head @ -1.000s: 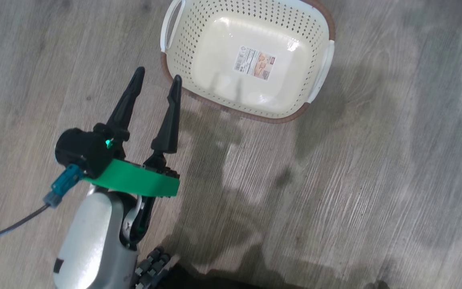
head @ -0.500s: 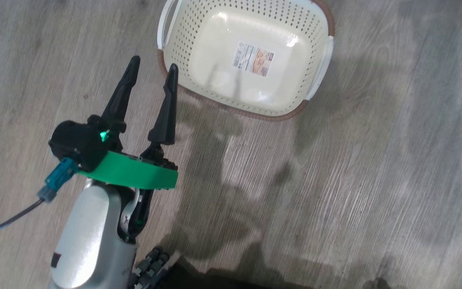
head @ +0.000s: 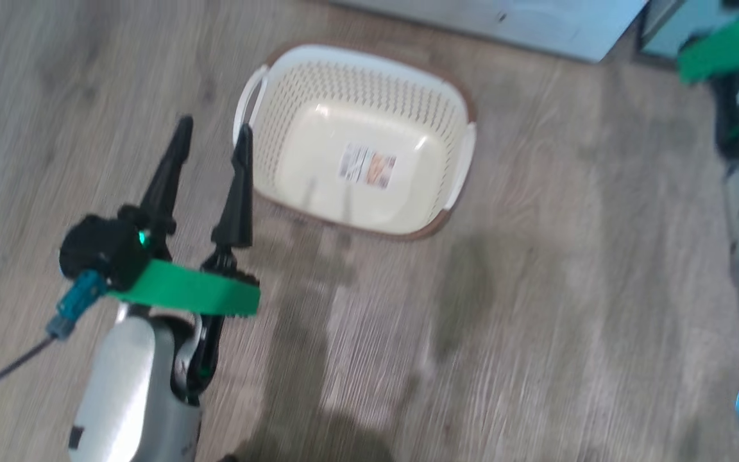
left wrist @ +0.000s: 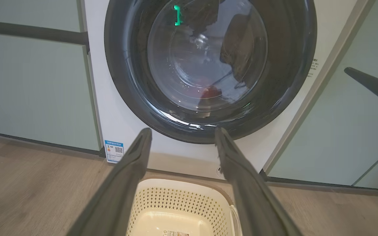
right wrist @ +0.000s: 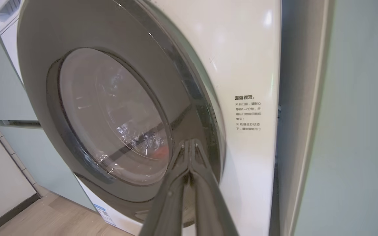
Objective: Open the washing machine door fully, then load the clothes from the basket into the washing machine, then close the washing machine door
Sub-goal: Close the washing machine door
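Left end effector point(head: 213, 125) released, fingers spread, beside the basket point(head: 356, 80). Right end effector point(right wrist: 189, 144) clenched on nothing, tips near the washing machine door point(left wrist: 123, 65). We see the door's black ring shut against the washing machine point(left wrist: 105, 111), with red clothes point(left wrist: 208, 92) behind the glass. The basket is empty, just before the machine. Head camera has tilted since a second ago, so the basket sits lower in frame.

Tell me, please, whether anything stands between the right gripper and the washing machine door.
Nothing visible does: the right gripper, fingers together, points straight at the black ring of the washing machine door; whether they touch cannot be told.
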Controlling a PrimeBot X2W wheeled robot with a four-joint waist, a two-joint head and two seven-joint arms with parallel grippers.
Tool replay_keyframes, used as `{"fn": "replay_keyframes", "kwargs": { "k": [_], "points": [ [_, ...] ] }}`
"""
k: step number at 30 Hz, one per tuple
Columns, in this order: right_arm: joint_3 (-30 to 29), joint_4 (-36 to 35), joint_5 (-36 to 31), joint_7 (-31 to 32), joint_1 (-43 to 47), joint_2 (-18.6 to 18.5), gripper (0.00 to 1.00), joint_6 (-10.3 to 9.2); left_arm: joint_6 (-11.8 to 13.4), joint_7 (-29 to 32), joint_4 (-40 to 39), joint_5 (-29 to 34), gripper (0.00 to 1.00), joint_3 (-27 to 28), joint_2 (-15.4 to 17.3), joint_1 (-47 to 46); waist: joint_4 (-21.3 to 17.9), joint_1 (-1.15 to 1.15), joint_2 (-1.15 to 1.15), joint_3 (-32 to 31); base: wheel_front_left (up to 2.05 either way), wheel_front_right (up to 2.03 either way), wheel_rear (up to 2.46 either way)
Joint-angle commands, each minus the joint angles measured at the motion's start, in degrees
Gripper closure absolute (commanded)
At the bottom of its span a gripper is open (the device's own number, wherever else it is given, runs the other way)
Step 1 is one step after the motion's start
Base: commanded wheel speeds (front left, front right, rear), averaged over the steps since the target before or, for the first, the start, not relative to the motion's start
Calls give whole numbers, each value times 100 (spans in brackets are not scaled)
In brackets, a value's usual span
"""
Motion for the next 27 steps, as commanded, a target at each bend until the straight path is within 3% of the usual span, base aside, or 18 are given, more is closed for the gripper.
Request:
{"fn": "replay_keyframes", "kwargs": {
  "k": [1,9,17,27],
  "points": [
    [73,-403,9,-36,293,125,100,-1,-46,-54,-144,50,0,255,82,82,-305,0,0,-457,0,0,0],
    [-344,-1115,169,-36,1582,500,100,-1,-48,-54,-93,52,0,573,82,308,-618,0,0,-1086,0,0,0],
    [-341,-1863,-149,-36,2772,850,100,-1,-62,-54,13,28,0,798,82,672,-949,0,0,-1612,0,0,0],
    [-525,-2453,-14,-36,3627,995,100,-1,-72,-54,205,-50,0,778,82,1053,-1150,0,0,-1941,0,0,0]
  ]
}}
